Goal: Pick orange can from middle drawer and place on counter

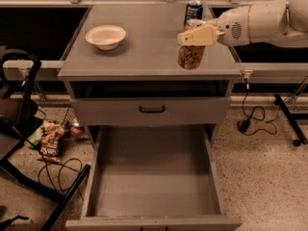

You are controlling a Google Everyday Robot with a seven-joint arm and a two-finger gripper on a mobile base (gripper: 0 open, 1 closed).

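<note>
Gripper (191,41): closed around top of orange can (191,57), over right side of counter (144,47).
Can axis: upright, directly below gripper.
Base: touching counter or just above, unclear which.

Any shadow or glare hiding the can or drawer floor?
Camera view: no glare on the counter; the orange can, in the gripper over its right side, is well lit; the middle drawer too; only the recess under the counter is dark.

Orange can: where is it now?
The orange can is in the gripper at the counter's right side, in front of the blue can.
</note>
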